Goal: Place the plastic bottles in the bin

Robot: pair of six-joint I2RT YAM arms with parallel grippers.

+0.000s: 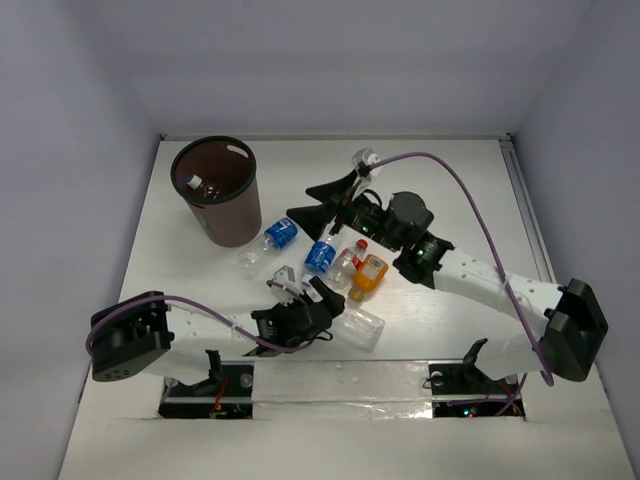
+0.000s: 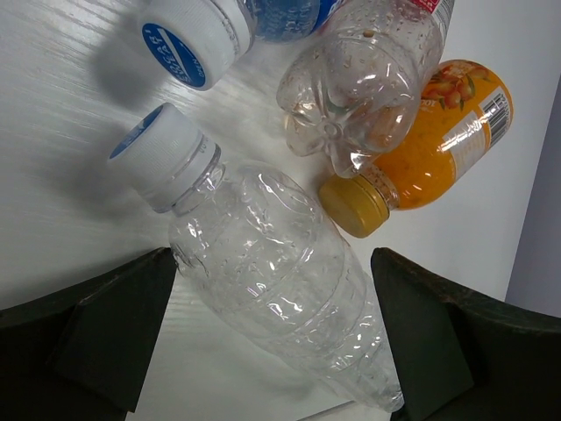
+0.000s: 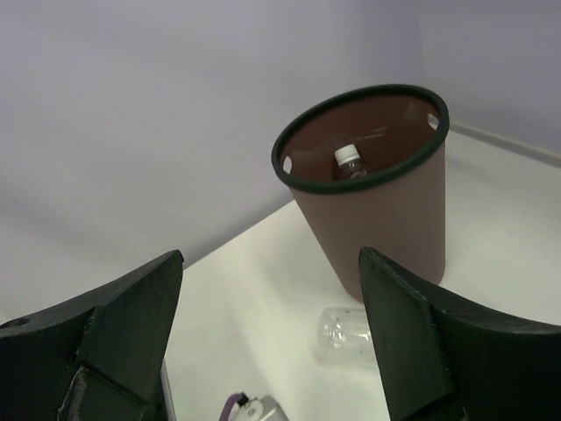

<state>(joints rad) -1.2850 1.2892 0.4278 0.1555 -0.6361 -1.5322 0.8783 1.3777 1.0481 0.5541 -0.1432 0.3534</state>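
The jaws of the left gripper (image 2: 272, 329) are spread wide astride a white-capped clear bottle (image 2: 280, 281), those of the right gripper (image 3: 272, 338) held open, empty, before the bin (image 3: 386, 219).

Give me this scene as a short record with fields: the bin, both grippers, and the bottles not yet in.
bin: upright, one white-capped bottle inside
left gripper: open, straddling a lying clear bottle
right gripper: open, empty, facing the bin
outside bin: orange bottle, two blue-label bottles, others
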